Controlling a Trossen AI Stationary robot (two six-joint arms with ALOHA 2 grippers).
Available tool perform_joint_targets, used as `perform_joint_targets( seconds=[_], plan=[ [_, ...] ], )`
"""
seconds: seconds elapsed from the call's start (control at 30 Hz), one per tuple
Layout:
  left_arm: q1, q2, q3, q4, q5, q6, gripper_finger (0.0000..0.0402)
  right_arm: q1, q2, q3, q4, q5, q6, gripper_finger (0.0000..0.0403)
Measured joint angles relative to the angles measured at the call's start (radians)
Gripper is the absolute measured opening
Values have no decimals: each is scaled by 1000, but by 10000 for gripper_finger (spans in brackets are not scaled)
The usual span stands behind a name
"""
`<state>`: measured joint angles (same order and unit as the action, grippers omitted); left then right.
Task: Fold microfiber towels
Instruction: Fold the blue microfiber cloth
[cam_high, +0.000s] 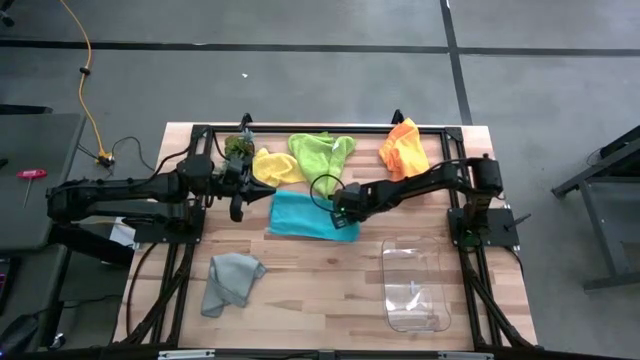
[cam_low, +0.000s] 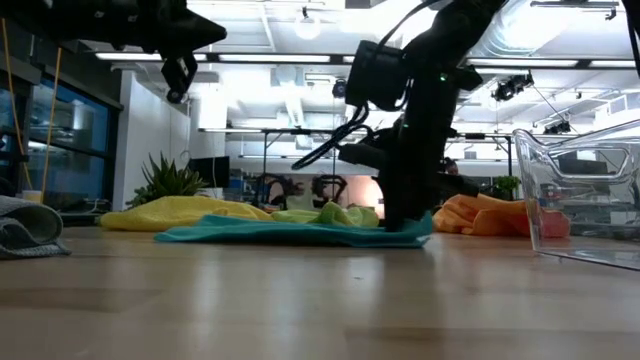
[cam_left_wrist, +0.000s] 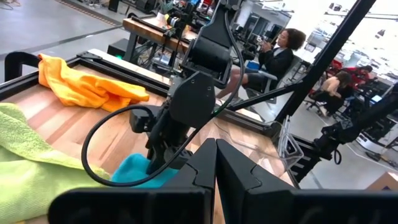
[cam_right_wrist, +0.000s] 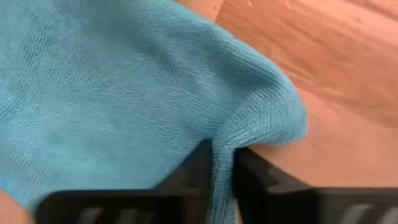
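Observation:
The teal towel (cam_high: 298, 214) lies folded in half on the middle of the table. My right gripper (cam_high: 347, 218) stands at its right near corner, shut on it. Along the far side lie a yellow towel (cam_high: 277, 166), a lime green towel (cam_high: 322, 150) and an orange towel (cam_high: 402, 146). A grey towel (cam_high: 230, 281) lies crumpled at the near left. My left gripper (cam_high: 237, 208) hangs shut and empty above the table, just left of the teal towel. My right gripper pinches a raised ridge of the teal towel (cam_right_wrist: 219, 152) between its two fingers (cam_right_wrist: 264, 180), close to the towel's right near corner (cam_right_wrist: 287, 118). The fingers come steeply from above, pointing down. The rest of the towel lies flat on the table.
A clear plastic bin (cam_high: 415, 285) stands at the near right. A small dark-green plant-like clump (cam_high: 237, 145) sits at the far left, beside the yellow towel. Bare wood shows along the near edge between the grey towel and the bin. People sit in the room behind the table.

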<state>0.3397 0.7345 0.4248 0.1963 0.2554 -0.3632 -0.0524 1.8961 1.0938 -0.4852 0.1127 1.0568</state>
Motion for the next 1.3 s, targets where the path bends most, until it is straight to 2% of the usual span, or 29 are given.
perform_joint_targets(
  seconds=[0.03,0.27,0.53,0.63,0.77,0.97,1.3],
  plan=[
    [0,0,0,0,0,3,0,-2,-6,-2,-4,-1,-23,15],
    [0,0,0,2,0,-1,0,-18,-105,-144,77,-33,-19,5],
    [0,0,0,7,-10,-1,0,-31,-422,-411,-36,-37,15,1],
    [0,0,0,10,-24,-4,0,-52,-539,-456,-42,-32,10,1],
    [0,0,0,11,-58,-20,0,-74,-626,-462,22,-15,6,1],
    [0,0,0,12,-58,-28,0,-55,-623,-435,170,-49,56,0],
    [0,0,0,17,-61,-30,0,-33,-515,-264,221,-61,61,0]
  ],
)
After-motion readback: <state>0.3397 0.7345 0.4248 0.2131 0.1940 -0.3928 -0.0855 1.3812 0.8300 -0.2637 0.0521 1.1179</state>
